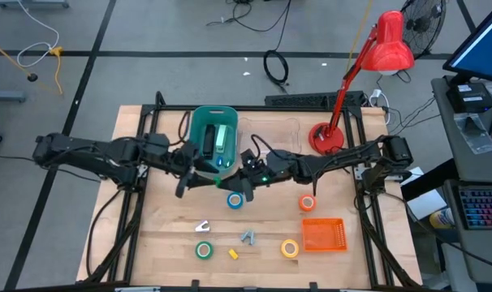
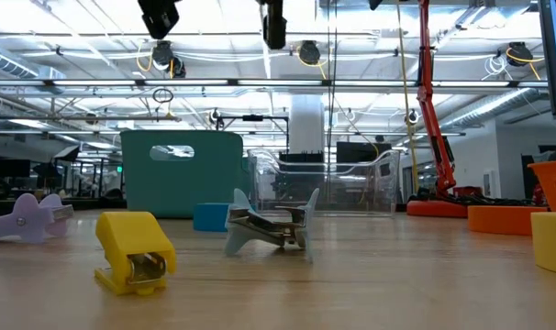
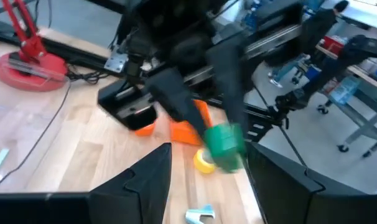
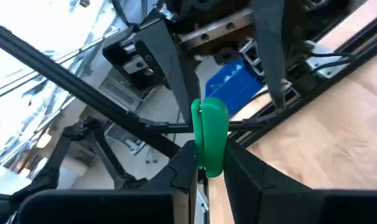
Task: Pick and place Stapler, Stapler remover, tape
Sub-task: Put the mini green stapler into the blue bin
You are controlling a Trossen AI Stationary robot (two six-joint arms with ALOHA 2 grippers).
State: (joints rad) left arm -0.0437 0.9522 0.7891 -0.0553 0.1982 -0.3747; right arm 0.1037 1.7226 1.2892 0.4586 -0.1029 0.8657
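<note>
Nearest the low camera lies a small yellow stapler (image 2: 134, 252) on the table (image 2: 370, 284), with a grey staple remover (image 2: 271, 227) just behind it and a lilac staple remover (image 2: 30, 218) off to the side. From above, these three sit in the front half of the table among the tape rolls. The green tape roll (image 1: 203, 251) and the yellow tape roll (image 1: 290, 248) lie near the front edge. The blue tape roll (image 1: 235, 200) and the orange-red tape roll (image 1: 308, 203) lie farther back. An orange basket (image 1: 323, 235) stands just beside the yellow roll and in front of the orange-red one.

The right gripper (image 4: 208, 163) hangs above the middle of the table, close to the front of the teal bin (image 1: 199, 122). Its fingers are clamped on a small green object (image 4: 209, 134) – whether this is a stapler cannot be told. The left gripper (image 3: 207, 180) is raised just beside it, at the bin's front corner. Its fingers stand apart with nothing between them, and its wrist camera looks across at the green object in the other arm's grip.

Inside the teal bin a pale green piece lies beside a dark one – what they are is unclear. A red desk lamp (image 1: 388, 45) stands at the table's far right corner, and a clear container (image 2: 342, 183) stands beside the bin.
</note>
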